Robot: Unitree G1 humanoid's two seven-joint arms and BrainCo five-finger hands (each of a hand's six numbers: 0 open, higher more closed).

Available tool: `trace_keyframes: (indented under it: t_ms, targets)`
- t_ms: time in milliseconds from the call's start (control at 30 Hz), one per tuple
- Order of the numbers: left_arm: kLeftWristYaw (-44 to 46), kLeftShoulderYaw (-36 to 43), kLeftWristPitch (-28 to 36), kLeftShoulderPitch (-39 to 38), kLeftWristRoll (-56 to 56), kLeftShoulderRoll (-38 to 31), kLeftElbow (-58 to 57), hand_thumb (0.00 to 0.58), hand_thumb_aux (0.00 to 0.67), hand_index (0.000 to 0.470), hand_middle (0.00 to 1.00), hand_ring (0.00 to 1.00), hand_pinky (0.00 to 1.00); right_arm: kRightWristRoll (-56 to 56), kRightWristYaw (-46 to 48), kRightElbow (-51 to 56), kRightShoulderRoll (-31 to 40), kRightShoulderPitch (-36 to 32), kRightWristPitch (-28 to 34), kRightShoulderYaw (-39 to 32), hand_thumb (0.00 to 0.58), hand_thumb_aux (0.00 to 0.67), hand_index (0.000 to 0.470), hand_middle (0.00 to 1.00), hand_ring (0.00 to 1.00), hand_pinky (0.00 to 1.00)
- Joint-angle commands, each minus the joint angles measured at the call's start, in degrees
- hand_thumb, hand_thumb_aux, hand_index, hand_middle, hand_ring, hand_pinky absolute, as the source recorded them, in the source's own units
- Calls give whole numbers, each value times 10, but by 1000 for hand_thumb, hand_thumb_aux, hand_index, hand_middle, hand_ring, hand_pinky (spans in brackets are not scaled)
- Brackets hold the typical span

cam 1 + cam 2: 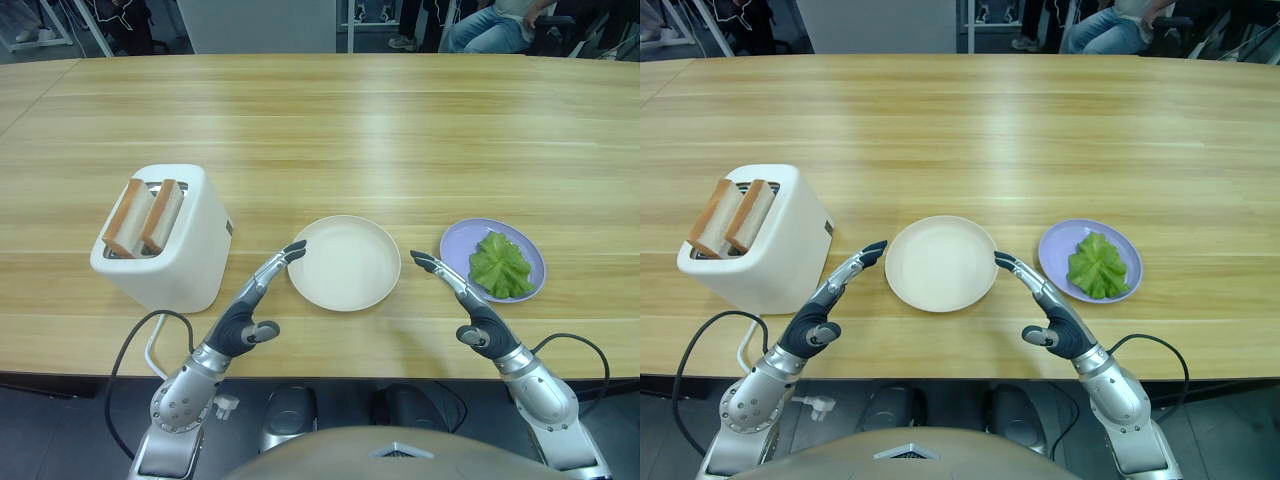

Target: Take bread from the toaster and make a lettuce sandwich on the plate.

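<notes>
A white toaster (170,250) stands at the left of the table with two slices of bread (145,216) sticking up from its slots. A cream plate (345,262) lies bare in the middle. To its right a purple plate (532,255) carries a lettuce leaf (500,265). My left hand (250,310) hovers between the toaster and the cream plate, fingers stretched out, holding nothing. My right hand (465,305) hangs between the two plates, fingers likewise extended and empty.
The toaster's white cable (135,345) loops over the table's near edge at the left. The far half of the wooden table (340,120) is bare wood. Chairs and seated people are beyond the far edge.
</notes>
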State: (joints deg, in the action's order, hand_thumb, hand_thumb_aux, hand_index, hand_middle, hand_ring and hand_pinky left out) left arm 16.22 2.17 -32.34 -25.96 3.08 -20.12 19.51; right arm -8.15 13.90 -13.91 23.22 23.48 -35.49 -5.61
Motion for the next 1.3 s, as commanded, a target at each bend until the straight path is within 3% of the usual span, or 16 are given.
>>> trace_keyframes:
  t_ms: [33, 500, 600, 733, 867, 1067, 1300]
  targets:
    - [-1, -2, 1, 0, 8, 1, -10, 0, 0, 0, 0, 0, 0, 0, 4, 11, -1, -1, 2, 4, 0, 0, 0, 0, 0, 0]
    - [-15, -21, 4, 5, 40, 5, -10, 0, 0, 0, 0, 0, 0, 1, 5, 20, -1, -6, -1, 5, 0, 0, 0, 0, 0, 0]
    - [-59, -96, 36, 26, 64, 4, 17, 0, 0, 0, 0, 0, 0, -1, 0, 18, 0, -5, -1, 14, 0, 0, 0, 0, 0, 0]
    - [-138, -277, 105, 82, 146, -40, 47, 0, 0, 0, 0, 0, 0, -2, -11, 20, 0, -14, 7, 36, 0, 0, 0, 0, 0, 0]
    - [-165, -352, 155, 98, 254, -96, 34, 0, 0, 0, 0, 0, 0, -4, -24, 21, -7, -25, 22, 57, 0, 0, 0, 0, 0, 0]
    - [-199, -368, 231, 105, 364, -161, -61, 0, 0, 0, 0, 0, 0, -3, -26, 8, -11, -30, 33, 66, 0, 0, 0, 0, 0, 0]
    - [-214, -286, 295, 133, 426, -207, -211, 0, 0, 0, 0, 0, 0, 3, -23, -5, -11, -31, 40, 74, 0, 0, 0, 0, 0, 0]
